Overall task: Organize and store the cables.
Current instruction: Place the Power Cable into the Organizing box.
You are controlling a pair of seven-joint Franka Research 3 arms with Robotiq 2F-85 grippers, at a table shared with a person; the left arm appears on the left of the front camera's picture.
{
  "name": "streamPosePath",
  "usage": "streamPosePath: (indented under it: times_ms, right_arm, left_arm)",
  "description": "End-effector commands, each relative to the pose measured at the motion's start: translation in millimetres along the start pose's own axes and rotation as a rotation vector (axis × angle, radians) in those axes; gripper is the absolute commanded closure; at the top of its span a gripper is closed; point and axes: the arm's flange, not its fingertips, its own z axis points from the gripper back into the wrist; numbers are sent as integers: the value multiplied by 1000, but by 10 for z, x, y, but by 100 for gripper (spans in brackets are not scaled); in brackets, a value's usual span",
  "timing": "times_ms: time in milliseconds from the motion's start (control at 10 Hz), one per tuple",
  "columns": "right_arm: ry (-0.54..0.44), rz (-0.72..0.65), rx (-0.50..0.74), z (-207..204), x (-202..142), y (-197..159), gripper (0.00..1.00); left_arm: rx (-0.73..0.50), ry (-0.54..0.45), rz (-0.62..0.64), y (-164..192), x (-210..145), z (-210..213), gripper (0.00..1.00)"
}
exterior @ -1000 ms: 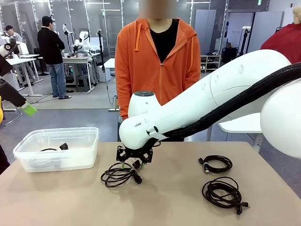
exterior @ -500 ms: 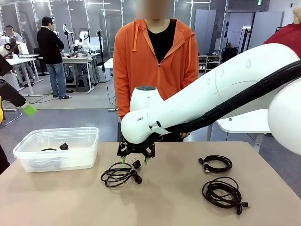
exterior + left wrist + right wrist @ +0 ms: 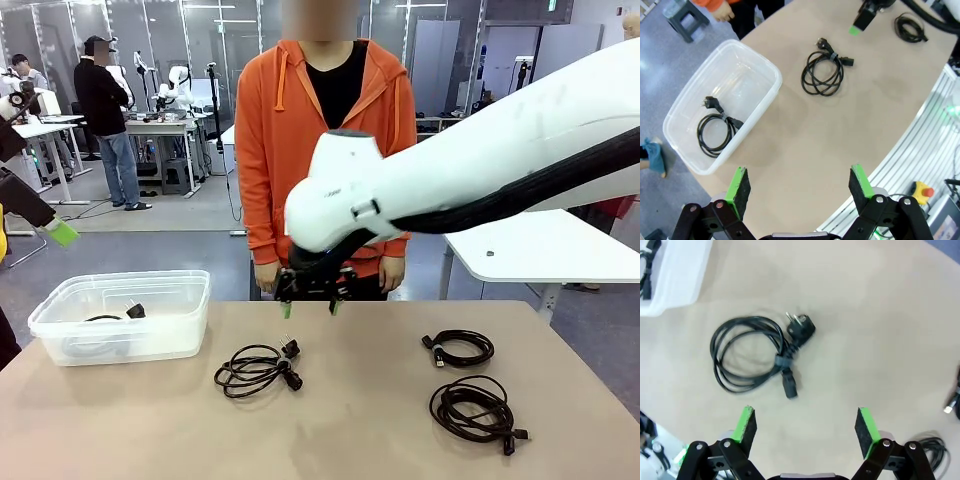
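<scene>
Right wrist view has the right gripper point(image 3: 807, 427) hanging spread wide and empty above the table point(image 3: 880, 315), with the nearest coiled cable point(image 3: 755, 357) lying flat on it, ahead and to picture left of the finger gap, its bound plug end turned toward that gap

Bin point(image 3: 675, 285) & its cable point(image 3: 645, 260) cut off top-left.
</scene>
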Motion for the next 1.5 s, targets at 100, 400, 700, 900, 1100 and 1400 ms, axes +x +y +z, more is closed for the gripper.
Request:
streamPosePath:
  times_ms: [100, 400, 700, 900, 1100, 1400]
  right_arm:
    - [-9, 68, 78, 377, -340, -681, 0]
    - [-89, 134, 156, 775, -613, -1110, 0]
    - [-193, 252, 172, 1030, -857, -1310, 0]
    - [-205, 338, 175, 1286, -1072, -1514, 0]
    - [-208, 407, 146, 1502, -1247, -1683, 0]
    - [-242, 432, 129, 1759, -1600, -1952, 0]
  left_arm:
    - [-3, -3, 7, -20, -24, 4, 0]
    - [-3, -3, 7, -20, -24, 4, 0]
    - [-3, -3, 7, -20, -24, 4, 0]
    - [-3, -3, 7, -20, -24, 4, 0]
    - [-3, -3, 7, -20, -24, 4, 0]
    - [-110, 41, 87, -24, 400, -349, 0]
